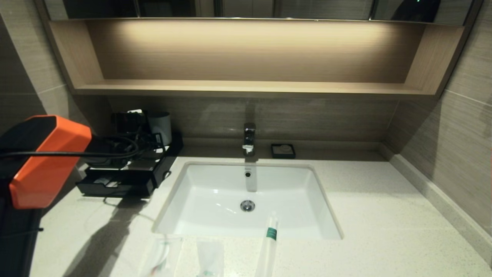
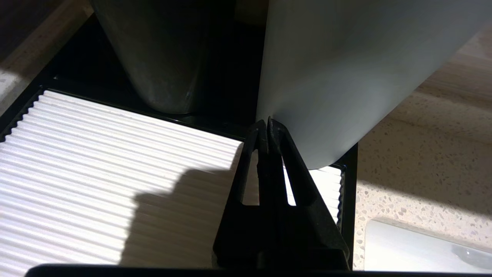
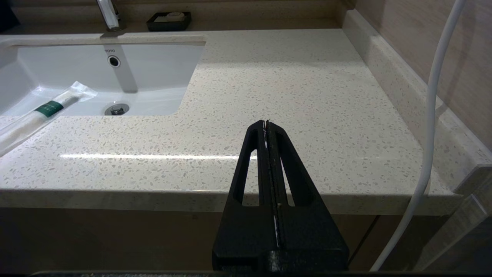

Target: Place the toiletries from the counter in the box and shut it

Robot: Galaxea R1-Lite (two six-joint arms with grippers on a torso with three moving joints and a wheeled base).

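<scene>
- The counter (image 1: 384, 215), pale speckled stone, runs wide around a white sink basin (image 1: 215, 188) set into it.
- The box (image 1: 127, 181), low and black with a ribbed white top panel (image 2: 96, 161), sits on the counter at the back left, beside the sink; its drawer front stands pulled out toward the counter's near edge.
- The left gripper (image 2: 268, 122) hangs over the box's top panel, fingers pressed together and holding nothing; the tips sit right against the pale grey cup (image 2: 346, 69) standing at the box's rear.
- The right gripper (image 3: 267, 124) is parked above the level of the counter's front edge, fingers pressed together, empty.
- The stick pack (image 1: 270, 238), white with a green band, lies across the sink's front rim.
- Two translucent sachets (image 1: 161, 256) (image 1: 209, 257) lie on the counter's near edge, left of the stick pack.
</scene>
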